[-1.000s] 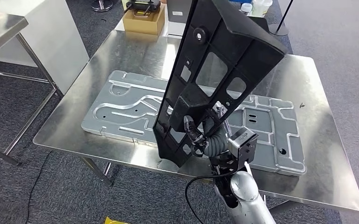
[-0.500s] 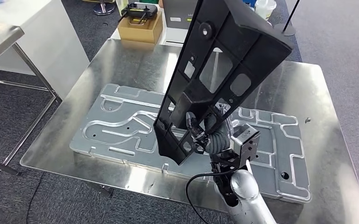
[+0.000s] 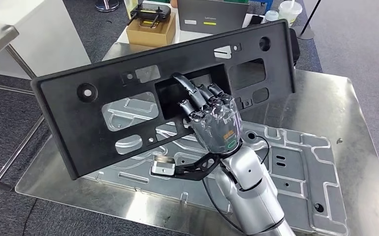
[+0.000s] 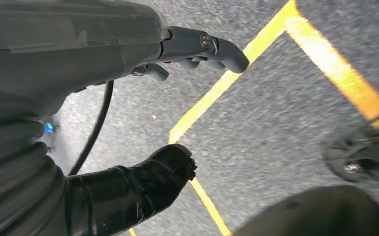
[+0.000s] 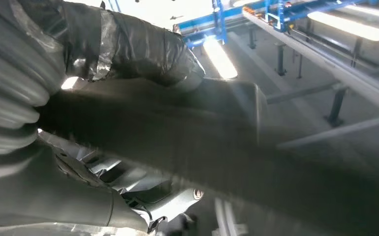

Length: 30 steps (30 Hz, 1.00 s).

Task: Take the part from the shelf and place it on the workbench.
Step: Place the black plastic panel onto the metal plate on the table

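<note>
The right hand (image 3: 216, 123) is grasping the black part (image 3: 128, 113), fingers hooking through a central opening so the long panel is balancing near its middle. The part is hanging tilted above the surface (image 3: 320, 98), over a stamped metal plate (image 3: 296, 167) (not yet set down). The left hand (image 4: 177, 49) is hanging over the floor, released, holding nothing.
</note>
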Motion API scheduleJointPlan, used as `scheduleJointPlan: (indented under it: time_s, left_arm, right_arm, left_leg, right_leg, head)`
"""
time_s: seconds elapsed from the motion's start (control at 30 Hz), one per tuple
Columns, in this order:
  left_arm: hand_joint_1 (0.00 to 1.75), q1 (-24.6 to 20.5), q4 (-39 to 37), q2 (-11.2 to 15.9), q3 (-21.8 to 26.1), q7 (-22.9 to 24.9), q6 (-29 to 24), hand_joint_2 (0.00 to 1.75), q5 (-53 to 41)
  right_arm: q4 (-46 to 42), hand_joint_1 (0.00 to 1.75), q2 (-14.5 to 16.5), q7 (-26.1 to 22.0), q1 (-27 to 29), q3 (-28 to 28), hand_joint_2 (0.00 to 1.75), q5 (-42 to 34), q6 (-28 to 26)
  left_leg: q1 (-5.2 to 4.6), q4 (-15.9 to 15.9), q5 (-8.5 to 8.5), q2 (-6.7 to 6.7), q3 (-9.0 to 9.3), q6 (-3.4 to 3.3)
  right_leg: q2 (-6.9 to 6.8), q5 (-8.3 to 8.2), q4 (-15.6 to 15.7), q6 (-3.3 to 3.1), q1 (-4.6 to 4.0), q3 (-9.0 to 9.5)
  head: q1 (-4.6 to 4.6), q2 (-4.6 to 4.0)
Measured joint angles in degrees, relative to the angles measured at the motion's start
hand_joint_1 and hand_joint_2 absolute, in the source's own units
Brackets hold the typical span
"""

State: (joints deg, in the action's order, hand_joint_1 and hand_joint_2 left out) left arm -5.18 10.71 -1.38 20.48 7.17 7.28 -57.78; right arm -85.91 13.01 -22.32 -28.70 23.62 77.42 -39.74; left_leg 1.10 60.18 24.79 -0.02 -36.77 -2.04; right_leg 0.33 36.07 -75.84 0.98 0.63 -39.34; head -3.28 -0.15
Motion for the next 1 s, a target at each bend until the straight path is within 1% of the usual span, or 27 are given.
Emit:
scheduleJointPlan:
  time_s: [0.03, 0.07, 0.1, 0.13, 0.17, 0.23, 0.3, 0.33, 0.37, 0.4, 0.43, 0.47, 0.5, 0.53, 0.57, 0.6, 0.63, 0.67, 0.73, 0.77, 0.8, 0.83, 0.87, 0.9, 0.93, 0.97, 1.0]
  left_arm:
    - [0.00, -0.13, 0.00, -0.11, -0.06, 0.02, 0.17, 1.75, -0.27]
    - [0.00, -0.15, 0.00, -0.22, -0.09, 0.07, 0.33, 1.75, -0.49]
    - [0.00, -0.12, 0.00, -0.34, -0.12, 0.11, 0.49, 1.75, -0.74]
    - [0.00, -0.11, 0.00, -0.46, -0.14, 0.15, 0.61, 1.75, -0.98]
    - [0.00, -0.10, 0.00, -0.57, -0.14, 0.19, 0.70, 1.75, -1.18]
    - [0.00, -0.19, 0.00, -0.79, -0.15, 0.19, 0.80, 1.75, -1.57]
    - [0.00, -0.29, 0.00, -0.89, -0.15, 0.19, 0.85, 1.75, -1.74]
    - [0.00, -0.36, 0.00, -0.91, -0.15, 0.19, 0.85, 1.75, -1.76]
    - [0.00, -0.42, 0.00, -0.91, -0.15, 0.19, 0.80, 1.75, -1.80]
    - [0.00, -0.47, 0.00, -0.91, -0.15, 0.21, 0.73, 1.75, -1.88]
    - [0.00, -0.51, 0.00, -0.91, -0.15, 0.25, 0.65, 1.75, -2.00]
    - [0.00, -0.53, 0.00, -0.91, -0.15, 0.31, 0.59, 1.75, -2.13]
    - [0.00, -0.52, 0.00, -0.91, -0.15, 0.36, 0.56, 1.75, -2.23]
    - [0.00, -0.52, 0.00, -0.91, -0.15, 0.42, 0.54, 1.75, -2.32]
    - [0.00, -0.52, 0.00, -0.91, -0.15, 0.44, 0.50, 1.75, -2.37]
    - [0.00, -0.52, 0.00, -0.90, -0.15, 0.46, 0.48, 1.75, -2.43]
    - [0.00, -0.54, 0.00, -0.90, -0.14, 0.46, 0.45, 1.75, -2.49]
    - [0.00, -0.60, 0.00, -0.90, -0.14, 0.42, 0.43, 1.75, -2.60]
    - [0.00, -0.77, 0.00, -0.91, -0.13, 0.23, 0.53, 1.75, -2.87]
    - [0.00, -0.86, 0.00, -0.92, -0.13, 0.11, 0.62, 1.75, -3.02]
    - [0.00, -0.91, 0.00, -0.93, -0.13, 0.01, 0.77, 1.75, -3.11]
    - [0.00, -0.96, 0.00, -0.95, -0.13, -0.07, 0.97, 1.75, -3.17]
    - [0.00, -1.05, 0.00, -0.96, -0.13, -0.11, 1.21, 1.75, -3.20]
    - [0.00, -1.14, 0.00, -0.96, -0.12, -0.15, 1.44, 1.75, -3.25]
    - [0.00, -1.24, 0.00, -0.96, -0.11, -0.22, 1.59, 1.75, -3.34]
    - [0.00, -1.31, 0.00, -0.96, -0.10, -0.33, 1.60, 1.75, -3.46]
    - [0.00, -1.35, 0.00, -0.96, -0.09, -0.46, 1.50, 1.75, -3.60]
  right_arm:
    - [0.15, 1.73, 0.73, -0.21, 0.10, -1.40, 1.75, 1.37, 0.00]
    - [0.15, 1.73, 1.38, 0.35, 0.04, -2.62, 1.75, 2.44, 0.00]
    - [0.07, 1.73, 1.84, 2.01, -0.15, -3.52, 1.75, 4.13, 0.00]
    - [-0.03, 1.73, 1.99, 4.50, -0.43, -3.92, 1.75, 5.69, 0.00]
    - [-0.07, 1.73, 1.82, 7.71, -0.80, -3.85, 1.75, 6.89, 0.00]
    - [0.05, 1.73, 0.71, 14.16, -1.76, -2.77, 1.75, 7.57, 0.00]
    - [0.35, 1.73, -0.75, 18.83, -2.67, -1.34, 1.75, 7.65, 0.01]
    - [0.53, 1.73, -1.42, 20.48, -3.08, -0.49, 1.75, 7.67, 0.02]
    - [0.73, 1.73, -2.05, 21.90, -3.45, 0.54, 1.75, 7.69, 0.02]
    - [1.01, 1.73, -2.74, 23.34, -3.86, 1.90, 1.75, 7.71, 0.02]
    - [1.36, 1.73, -3.47, 24.85, -4.27, 3.47, 1.75, 7.72, 0.02]
    - [1.71, 1.73, -4.22, 26.21, -4.58, 5.07, 1.75, 7.72, 0.02]
    - [2.05, 1.73, -4.98, 27.38, -4.80, 6.63, 1.75, 7.72, 0.02]
    - [2.31, 1.73, -5.62, 28.21, -4.93, 7.88, 1.75, 7.72, 0.02]
    - [2.51, 1.73, -6.21, 28.95, -5.08, 8.95, 1.75, 7.72, 0.02]
    - [2.77, 1.73, -6.73, 29.79, -5.39, 9.99, 1.75, 7.72, 0.02]
    - [3.12, 1.73, -7.22, 30.96, -5.94, 11.06, 1.75, 7.72, 0.02]
    - [3.55, 1.73, -7.74, 32.48, -6.67, 12.36, 1.75, 7.72, 0.02]
    - [4.92, 1.73, -8.90, 36.59, -8.32, 15.97, 1.75, 7.72, 0.02]
    - [5.72, 1.73, -9.41, 38.24, -8.97, 17.96, 1.75, 7.72, 0.02]
    - [6.53, 1.73, -9.86, 39.10, -9.42, 19.69, 1.75, 7.72, 0.02]
    - [7.27, 1.73, -10.16, 38.90, -9.70, 20.86, 1.75, 7.72, 0.02]
    - [7.92, 1.73, -10.36, 38.13, -9.86, 21.57, 1.75, 7.72, 0.01]
    - [8.71, 1.73, -10.54, 37.60, -10.04, 22.13, 1.75, 7.72, 0.01]
    - [9.69, 1.73, -10.69, 37.67, -10.30, 22.85, 1.75, 7.72, 0.00]
    - [10.88, 1.73, -10.86, 38.44, -10.57, 23.90, 1.75, 7.72, 0.01]
    - [12.24, 1.73, -11.02, 39.44, -10.79, 25.14, 1.75, 7.72, 0.01]
  left_leg:
    - [0.02, 0.00, 0.33, -0.16, 0.51, 0.08]
    - [0.02, -0.01, 0.66, -0.27, 1.07, 0.20]
    - [0.02, -0.06, 0.96, -0.29, 1.59, 0.35]
    - [-0.04, -0.11, 1.17, -0.32, 1.91, 0.56]
    - [-0.07, -0.20, 1.28, -0.33, 2.02, 0.85]
    - [-0.06, -0.56, 1.26, -0.32, 2.02, 1.53]
    - [-0.02, -0.57, 1.56, -0.21, 2.09, 2.14]
    - [-0.03, 0.51, 2.33, -0.18, 1.71, 2.31]
    - [-0.03, 2.77, 3.60, -0.16, 0.70, 2.41]
    - [0.00, 6.14, 5.20, -0.17, -0.90, 2.47]
    - [0.01, 9.92, 6.70, -0.17, -2.89, 2.56]
    - [0.02, 12.86, 7.44, -0.17, -4.59, 2.67]
    - [0.02, 14.11, 7.17, -0.16, -5.53, 2.77]
    - [0.03, 13.19, 5.82, -0.15, -5.39, 2.82]
    - [0.04, 10.24, 3.65, -0.15, -4.23, 2.80]
    - [0.05, 6.63, 1.74, -0.15, -2.68, 2.68]
    - [-0.03, 3.28, 0.46, -0.16, -1.17, 2.54]
    - [-0.12, 1.07, -0.15, -0.20, -0.19, 2.33]
    - [-0.36, -0.09, 0.12, -0.28, 0.29, 1.92]
    - [-0.22, -0.20, 0.09, -0.27, 0.35, 1.63]
    - [-0.09, -0.50, 0.05, -0.25, 0.56, 1.40]
    - [0.07, -0.77, 0.02, -0.20, 0.81, 1.11]
    - [0.24, -1.01, 0.01, -0.17, 1.05, 0.83]
    - [0.25, -1.08, 0.08, -0.16, 1.19, 0.63]
    - [0.25, -1.07, 0.17, -0.16, 1.26, 0.48]
    - [0.27, -1.06, 0.26, -0.17, 1.34, 0.43]
    - [0.30, -1.05, 0.37, -0.18, 1.47, 0.43]
  right_leg:
    - [-0.01, -2.23, 1.47, -0.10, 0.08, -0.30]
    - [-0.02, -5.15, 4.82, -0.32, 0.07, 0.40]
    - [-0.08, -7.59, 8.60, -0.63, -0.07, 1.56]
    - [-0.14, -9.19, 11.91, -0.98, -0.30, 2.67]
    - [-0.21, -9.87, 14.07, -1.27, -0.55, 3.42]
    - [-0.20, -9.71, 15.53, -1.65, -0.92, 3.86]
    - [-0.11, -9.99, 16.55, -2.10, -0.59, 4.49]
    - [-0.11, -10.18, 17.11, -2.39, -0.42, 4.91]
    - [-0.14, -10.30, 17.53, -2.64, -0.29, 5.30]
    - [-0.16, -10.24, 17.66, -2.85, -0.42, 5.49]
    - [-0.16, -10.12, 17.61, -3.04, -0.51, 5.55]
    - [-0.13, -9.96, 17.51, -3.15, -0.60, 5.59]
    - [-0.08, -9.75, 17.36, -3.20, -0.65, 5.66]
    - [-0.03, -9.50, 17.18, -3.16, -0.67, 5.77]
    - [0.02, -9.16, 16.93, -3.05, -0.66, 5.95]
    - [0.03, -8.77, 16.63, -2.89, -0.64, 6.10]
    - [0.05, -8.39, 16.22, -2.66, -0.73, 6.11]
    - [0.08, -8.13, 15.94, -2.41, -0.82, 6.02]
    - [0.13, -7.95, 15.78, -2.03, -0.99, 5.77]
    - [0.14, -7.87, 15.86, -1.85, -1.01, 5.77]
    - [0.12, -7.60, 15.60, -1.62, -0.99, 5.75]
    - [0.08, -6.93, 14.55, -1.33, -0.95, 5.35]
    - [0.04, -5.81, 12.45, -1.02, -0.84, 4.40]
    - [0.00, -4.40, 9.34, -0.75, -0.64, 2.85]
    - [-0.02, -2.92, 5.60, -0.53, -0.46, 0.81]
    - [-0.03, -2.02, 2.34, -0.37, -0.26, -1.15]
    - [-0.03, -2.07, 0.54, -0.23, -0.09, -2.47]
  head:
    - [0.00, 0.00]
    - [-0.01, 0.00]
    - [0.01, 0.00]
    - [0.01, 0.00]
    - [0.02, 0.00]
    - [0.03, 0.00]
    - [0.04, 0.00]
    - [0.07, 0.00]
    - [0.08, 0.00]
    - [0.08, 0.00]
    - [0.11, 0.00]
    - [0.10, 0.00]
    - [0.10, 0.00]
    - [0.11, 0.00]
    - [0.11, 0.00]
    - [0.10, 0.00]
    - [0.09, 0.00]
    - [0.09, 0.00]
    - [0.08, 0.00]
    - [0.08, 0.00]
    - [0.05, 0.00]
    - [0.03, 0.00]
    - [0.02, 0.00]
    - [0.00, 0.00]
    - [-0.01, 0.00]
    - [-0.01, 0.00]
    - [-0.01, 0.00]
